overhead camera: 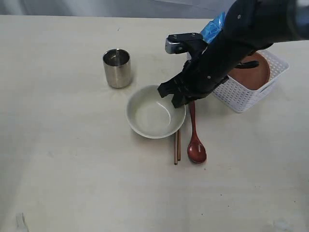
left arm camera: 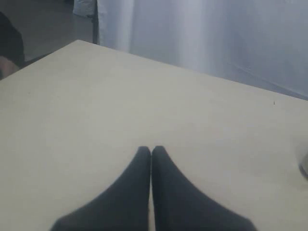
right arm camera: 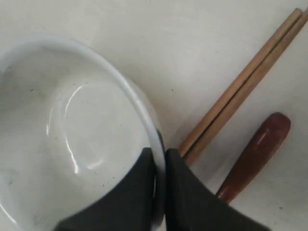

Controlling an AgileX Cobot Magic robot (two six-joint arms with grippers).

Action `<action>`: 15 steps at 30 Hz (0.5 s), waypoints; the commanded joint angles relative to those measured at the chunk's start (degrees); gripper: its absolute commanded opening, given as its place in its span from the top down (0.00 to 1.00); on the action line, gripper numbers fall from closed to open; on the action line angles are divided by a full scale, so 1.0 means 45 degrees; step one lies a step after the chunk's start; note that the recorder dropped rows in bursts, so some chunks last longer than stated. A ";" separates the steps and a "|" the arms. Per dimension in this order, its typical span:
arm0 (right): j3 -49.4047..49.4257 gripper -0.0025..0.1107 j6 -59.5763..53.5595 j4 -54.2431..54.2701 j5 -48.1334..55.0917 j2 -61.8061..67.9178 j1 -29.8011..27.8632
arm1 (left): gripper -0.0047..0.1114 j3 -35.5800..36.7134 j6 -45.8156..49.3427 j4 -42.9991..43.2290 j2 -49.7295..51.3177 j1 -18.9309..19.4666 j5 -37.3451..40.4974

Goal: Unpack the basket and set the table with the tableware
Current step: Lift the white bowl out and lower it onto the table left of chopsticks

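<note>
My right gripper (overhead camera: pixel 175 98) (right arm camera: pixel 159 153) is shut on the rim of the cream bowl (overhead camera: pixel 154 112) (right arm camera: pixel 72 130), one finger inside and one outside. The bowl sits mid-table, partly over the wooden chopstick pair (overhead camera: pixel 176 147) (right arm camera: pixel 240 84). The reddish-brown wooden spoon (overhead camera: pixel 195 140) (right arm camera: pixel 255 154) lies just right of them. A shiny steel cup (overhead camera: pixel 117 67) stands upright at the back left. The white basket (overhead camera: pixel 239 94) at the right holds the brown plate (overhead camera: pixel 251 75). My left gripper (left arm camera: pixel 151 149) is shut and empty over bare table (left arm camera: pixel 96 106).
A blue snack bag (overhead camera: pixel 213 26) pokes up behind the right arm by the basket. The dark right arm (overhead camera: pixel 231 43) covers part of the basket. A curtain (left arm camera: pixel 202 33) hangs beyond the table's far edge.
</note>
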 commanded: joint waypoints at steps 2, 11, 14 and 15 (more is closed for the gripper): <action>0.0228 0.98 -0.0201 0.0255 0.0071 -0.0076 0.0004 | 0.96 0.0021 0.0038 0.0035 -0.0042 -0.0077 -0.0055; 0.0228 0.98 -0.0201 0.0255 -0.0254 -0.0076 0.0004 | 0.96 0.0021 0.0038 0.0035 -0.0042 -0.0077 -0.0055; 0.0228 0.98 -0.0201 0.0255 -0.0305 -0.0076 0.0004 | 0.96 0.0021 0.0038 0.0035 -0.0042 -0.0077 -0.0055; 0.0228 0.98 -0.0201 0.0255 -0.0305 -0.0076 0.0004 | 0.96 0.0021 0.0038 0.0035 -0.0042 -0.0077 -0.0055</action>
